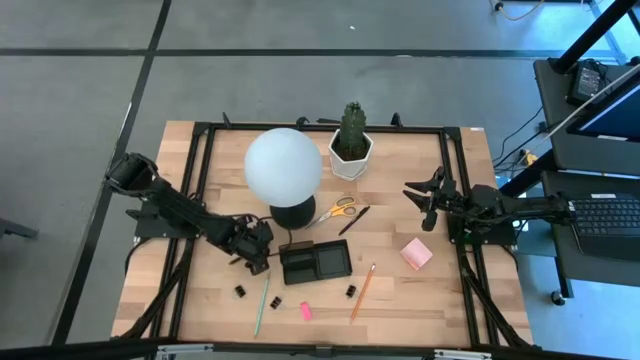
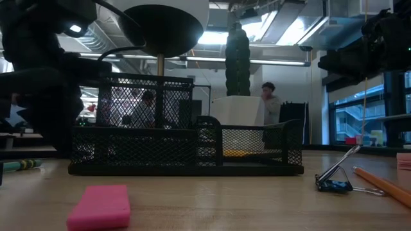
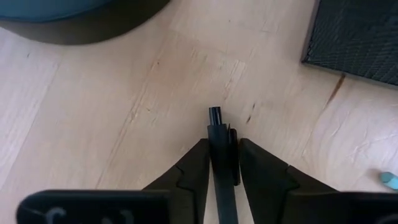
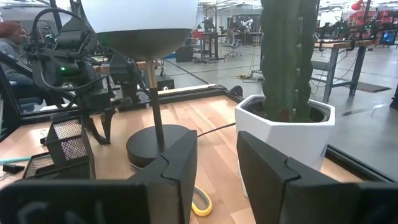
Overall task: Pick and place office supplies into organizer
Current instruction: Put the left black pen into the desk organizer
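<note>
High view looks straight down on a light wooden table (image 1: 420, 300) framed by black rails. Largest on it is a white globe lamp (image 1: 283, 166) on a round black base, standing near the far edge at the middle. Just to its right stands a green cactus in a white faceted pot (image 1: 351, 150). In front of the lamp base sits the low black mesh organizer (image 1: 315, 264), roughly mid-table, its compartments looking bare from above.

Yellow-handled scissors (image 1: 337, 210) lie between the lamp base and the pot, with a black pen (image 1: 354, 220) angled beside them. A square pink sticky-note pad (image 1: 416, 254) lies toward the right edge. An orange pencil (image 1: 362, 291) and a green pencil (image 1: 261, 304) lie slanted near the front edge, with a small pink eraser (image 1: 305, 311) between them. Tiny black binder clips (image 1: 351, 291) are scattered near the front edge.

Left gripper (image 3: 222, 155), low over the table just left of the organizer, has its fingers narrowed around a slim black pen (image 3: 217, 127) whose tip points past them. Right gripper (image 4: 216, 165) hangs raised near the right edge, jaws partly apart with nothing between them.
</note>
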